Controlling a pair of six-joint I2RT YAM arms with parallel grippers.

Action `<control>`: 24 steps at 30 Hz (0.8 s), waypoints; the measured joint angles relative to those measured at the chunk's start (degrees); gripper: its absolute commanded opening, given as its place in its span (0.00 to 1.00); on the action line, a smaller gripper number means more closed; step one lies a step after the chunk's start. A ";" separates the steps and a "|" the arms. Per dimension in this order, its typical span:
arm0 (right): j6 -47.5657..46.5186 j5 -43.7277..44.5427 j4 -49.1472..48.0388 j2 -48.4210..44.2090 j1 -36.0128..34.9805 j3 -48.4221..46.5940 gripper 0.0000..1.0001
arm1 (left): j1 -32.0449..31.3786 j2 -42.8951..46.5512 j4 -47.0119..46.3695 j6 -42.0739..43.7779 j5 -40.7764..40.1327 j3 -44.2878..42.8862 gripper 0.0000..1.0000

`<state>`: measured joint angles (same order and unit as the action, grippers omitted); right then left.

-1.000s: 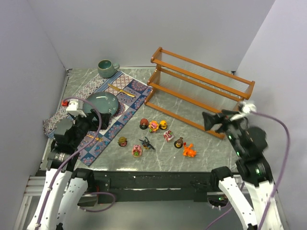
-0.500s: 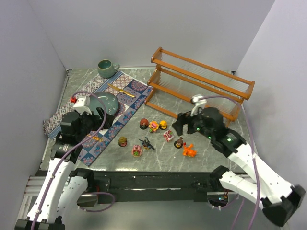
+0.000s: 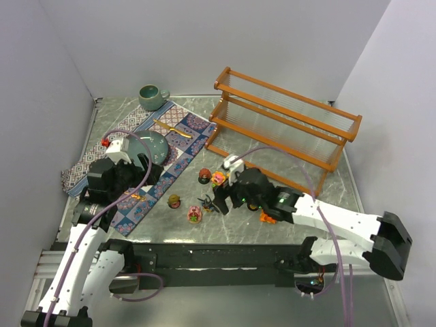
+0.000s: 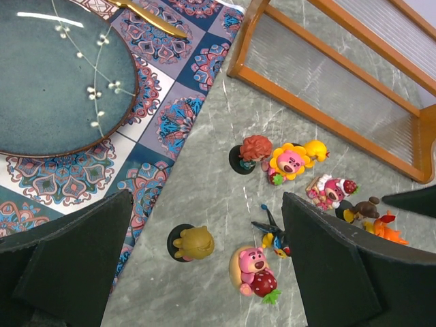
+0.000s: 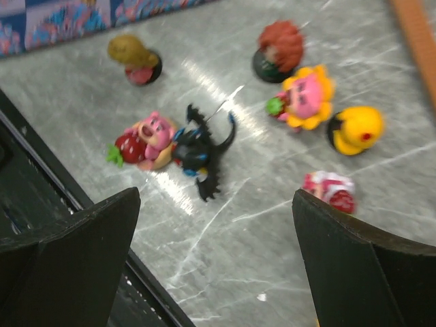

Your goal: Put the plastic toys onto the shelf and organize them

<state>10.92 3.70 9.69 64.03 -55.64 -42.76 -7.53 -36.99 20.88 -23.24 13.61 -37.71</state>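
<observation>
The plastic toys stand loose on the marble table in front of the shelf (image 3: 286, 122). The left wrist view shows a red-haired one (image 4: 253, 151), a pink-and-yellow flower one (image 4: 289, 162), a yellow one (image 4: 315, 149), a pink one (image 4: 330, 191), a brown one (image 4: 364, 208), an orange one (image 4: 387, 228), the dark spiky one (image 4: 276, 238), a pink bear with a strawberry (image 4: 255, 269) and a tan one (image 4: 189, 243). My right gripper (image 3: 219, 202) is open and empty above the spiky toy (image 5: 201, 153). My left gripper (image 3: 146, 174) is open and empty over the mat's edge.
A patterned cloth mat (image 3: 178, 129) lies at the left with a teal plate (image 3: 146, 145) and a gold utensil (image 3: 167, 127) on it. A green mug (image 3: 151, 97) stands at the back left. The table's black front edge (image 5: 102, 225) is close to the right gripper.
My right arm has swung from the right side, in front of the shelf, leftward and down over the group of toys. My left arm rose slightly at first, then held still.
</observation>
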 measured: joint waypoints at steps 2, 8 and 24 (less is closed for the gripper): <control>-0.31 0.61 -1.95 1.64 -2.21 1.05 1.00 | 0.00 0.02 0.20 0.00 0.02 0.00 0.97; -1.51 2.49 -8.28 4.66 -7.30 5.33 0.90 | 0.00 0.72 1.25 0.00 -0.37 0.00 0.97; -4.87 12.83 -15.87 17.38 -13.09 5.77 0.62 | 0.00 0.90 1.36 -0.02 -1.55 -0.02 0.97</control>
<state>6.04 16.53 -6.17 81.41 -68.73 -36.99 -7.53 -36.10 22.24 -23.27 12.05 -37.74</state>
